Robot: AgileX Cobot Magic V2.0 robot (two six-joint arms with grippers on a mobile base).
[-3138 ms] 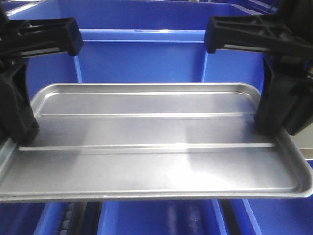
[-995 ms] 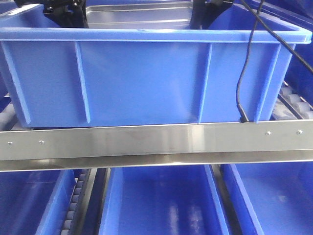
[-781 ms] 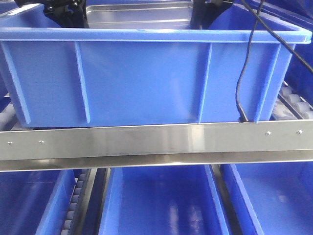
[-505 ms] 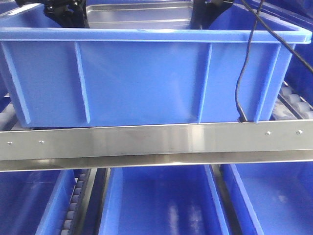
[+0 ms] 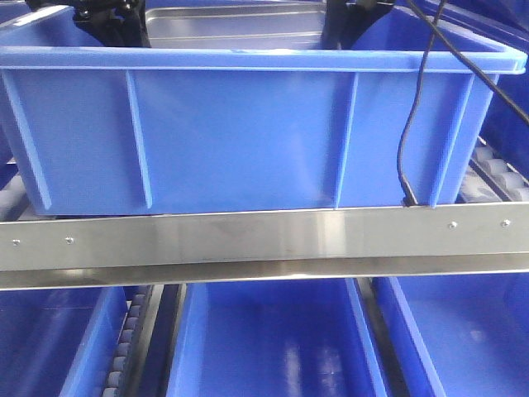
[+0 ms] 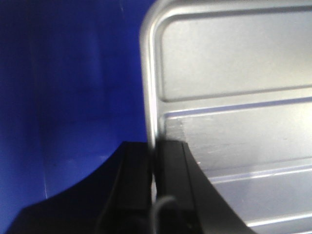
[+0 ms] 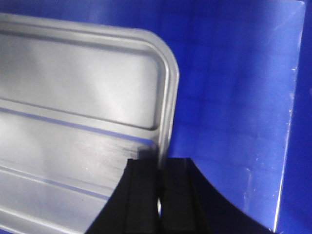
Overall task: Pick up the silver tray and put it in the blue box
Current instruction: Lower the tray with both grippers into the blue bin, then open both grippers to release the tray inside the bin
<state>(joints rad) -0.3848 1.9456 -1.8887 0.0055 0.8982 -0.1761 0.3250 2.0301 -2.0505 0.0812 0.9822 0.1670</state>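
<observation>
The silver tray (image 5: 235,23) shows just above the rim of the blue box (image 5: 240,136), held inside it. My left gripper (image 6: 154,161) is shut on the tray's left rim (image 6: 149,97), one finger on each side. My right gripper (image 7: 161,168) is shut on the tray's right rim (image 7: 168,102). Both wrist views show the ribbed tray floor (image 6: 234,126) (image 7: 73,122) with the box's blue inner wall (image 6: 73,87) (image 7: 234,97) beside it. In the front view the black arms (image 5: 107,21) (image 5: 351,21) reach down behind the box's near wall, which hides the tray's lower part.
The blue box stands on a roller shelf behind a steel rail (image 5: 264,240). A black cable (image 5: 409,124) hangs over the box's right front. Other blue bins (image 5: 273,339) sit on the lower shelf, and rollers (image 5: 496,178) show at right.
Several seconds ago the tray was held high in front of the camera; now it is down inside the blue box. Over the last second nothing has visibly moved.
</observation>
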